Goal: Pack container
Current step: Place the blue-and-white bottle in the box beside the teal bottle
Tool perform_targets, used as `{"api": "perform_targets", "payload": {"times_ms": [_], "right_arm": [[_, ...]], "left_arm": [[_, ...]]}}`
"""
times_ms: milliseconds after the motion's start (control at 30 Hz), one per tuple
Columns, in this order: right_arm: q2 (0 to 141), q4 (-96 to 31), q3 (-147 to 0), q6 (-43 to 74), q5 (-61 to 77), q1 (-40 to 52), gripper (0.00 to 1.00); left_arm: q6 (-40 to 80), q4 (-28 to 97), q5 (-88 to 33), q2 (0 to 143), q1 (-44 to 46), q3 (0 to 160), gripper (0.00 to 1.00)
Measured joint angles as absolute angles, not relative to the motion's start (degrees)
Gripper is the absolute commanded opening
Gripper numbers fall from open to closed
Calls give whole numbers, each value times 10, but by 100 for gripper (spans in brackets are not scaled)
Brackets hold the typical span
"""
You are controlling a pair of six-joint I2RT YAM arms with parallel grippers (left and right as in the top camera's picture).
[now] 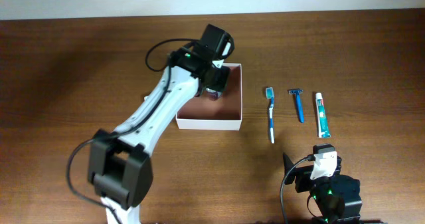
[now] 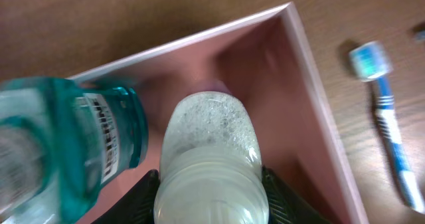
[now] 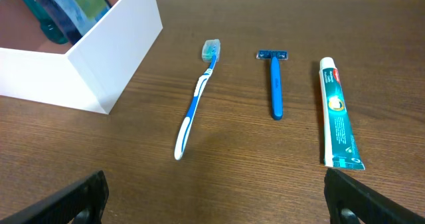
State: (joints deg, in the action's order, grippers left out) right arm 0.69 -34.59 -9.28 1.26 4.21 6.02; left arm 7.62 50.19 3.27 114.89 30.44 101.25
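Observation:
The container point(image 1: 207, 123) is a square white box with a reddish-brown inside; it also shows in the left wrist view point(image 2: 279, 71) and the right wrist view point(image 3: 99, 58). My left gripper point(image 1: 214, 84) hangs over the box, shut on a clear bottle of foamy whitish liquid point(image 2: 209, 144); its fingers point(image 2: 211, 187) press both sides. A teal mouthwash bottle point(image 2: 66, 137) lies in the box to its left, also seen from the right wrist point(image 3: 60, 11). My right gripper point(image 1: 312, 161) is open and empty over bare table point(image 3: 216, 191).
Right of the box lie a blue-and-white toothbrush point(image 1: 271, 114) point(image 3: 196, 101) point(image 2: 388, 124), a blue razor point(image 1: 298, 104) point(image 3: 274, 84) and a green-and-white toothpaste tube point(image 1: 322, 115) point(image 3: 337, 114), side by side on the brown wooden table.

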Motion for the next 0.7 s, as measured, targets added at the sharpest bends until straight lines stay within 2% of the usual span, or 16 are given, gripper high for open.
{"api": "perform_targets", "payload": {"times_ms": [33, 100, 233, 300, 533, 700], "right_arm": [[7, -346, -93, 12, 42, 60, 99], [7, -346, -93, 12, 42, 60, 99], [7, -346, -93, 12, 42, 60, 99], [7, -346, -93, 13, 42, 60, 99], [7, -346, -93, 12, 42, 60, 99], [7, -346, -93, 12, 42, 60, 99]], "left_arm": [[76, 502, 37, 1157, 304, 1012, 27], [76, 501, 49, 1167, 304, 1012, 60], [75, 500, 66, 1171, 304, 1013, 86], [77, 517, 71, 1171, 304, 1020, 92], [80, 687, 53, 1163, 304, 1128, 99], [80, 813, 78, 1114, 304, 1198, 99]]}}
